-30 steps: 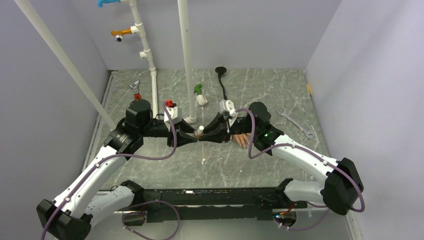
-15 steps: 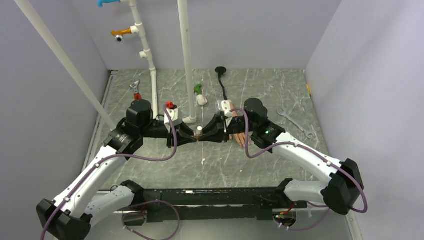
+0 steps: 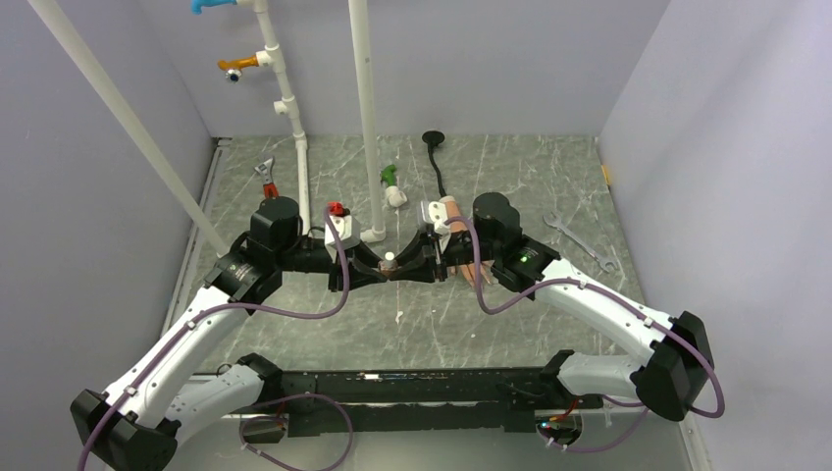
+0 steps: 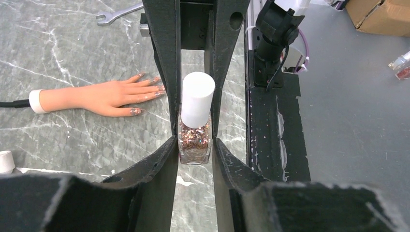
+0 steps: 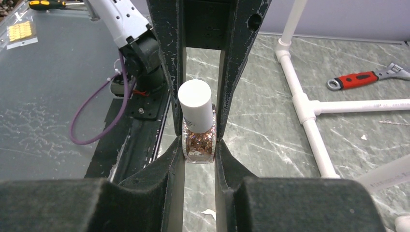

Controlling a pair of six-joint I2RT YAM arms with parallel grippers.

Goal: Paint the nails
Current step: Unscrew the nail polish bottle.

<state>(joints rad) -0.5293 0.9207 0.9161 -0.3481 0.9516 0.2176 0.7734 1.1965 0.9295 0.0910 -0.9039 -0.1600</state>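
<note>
polish bottle: white cap, glitter inside, mid frame.
right gripper: clamped on the bottle.
left gripper: seems clamped on it too.
nails: left of frame.

Silver spanner, red-handled wrench, white pipe frame on marbled table.

A: Nails status?
B: Five are seen on the peach mannequin hand, which is laid flat, back up, on the table. They are small ovals with a darker, speckled tint.
A: Thumb nail?
B: It is seen at the hand's lower edge.
</note>
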